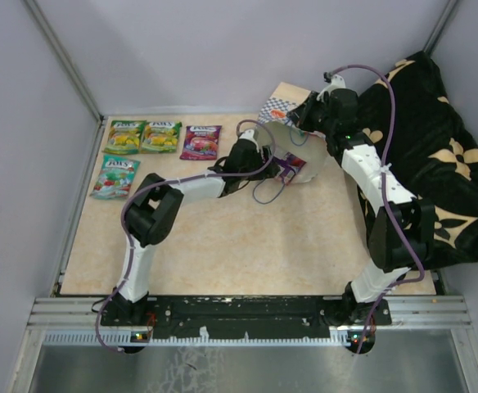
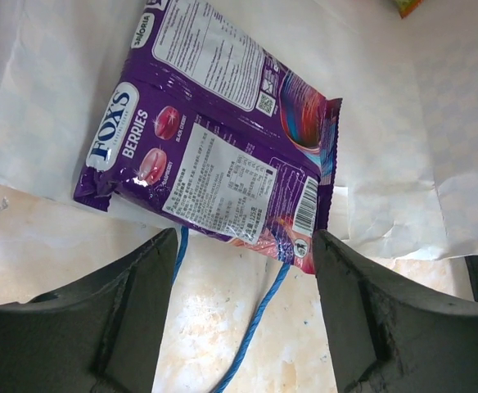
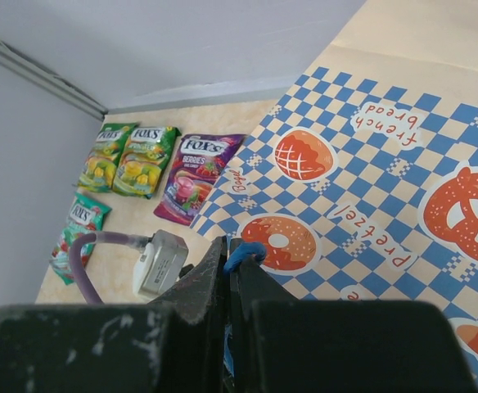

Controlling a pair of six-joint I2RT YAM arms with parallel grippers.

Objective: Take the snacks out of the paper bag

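Because the left wrist camera looks straight into the paper bag [image 2: 403, 123], it best shows you a purple pouch [image 2: 214, 131] lying flat on the pale lining, with its label panels and barcode facing up. Your left fingers [image 2: 153, 278] are spread apart on either side of the pouch's near edge and are not closed on it. A loop of blue cord [image 2: 259, 319] lies on the desk [image 2: 51, 246] between them.

From above, the bag [image 1: 280, 102] lies on its side at the back of the desk, just right of centre, and the left arm hides most of its mouth. The right wrist view gives you the bag's outside, blue-checkered with pretzel and doughnut prints. It also shows your right fingers [image 3: 214, 274] clenched on the other blue cord handle [image 3: 241, 252].

Four pouches [image 1: 160, 137] already lie near the far left corner of the desk: two green-yellow, one purple and one teal, well apart from the bag. A black cloth [image 1: 435, 164] with tan flowers is heaped along the right side.
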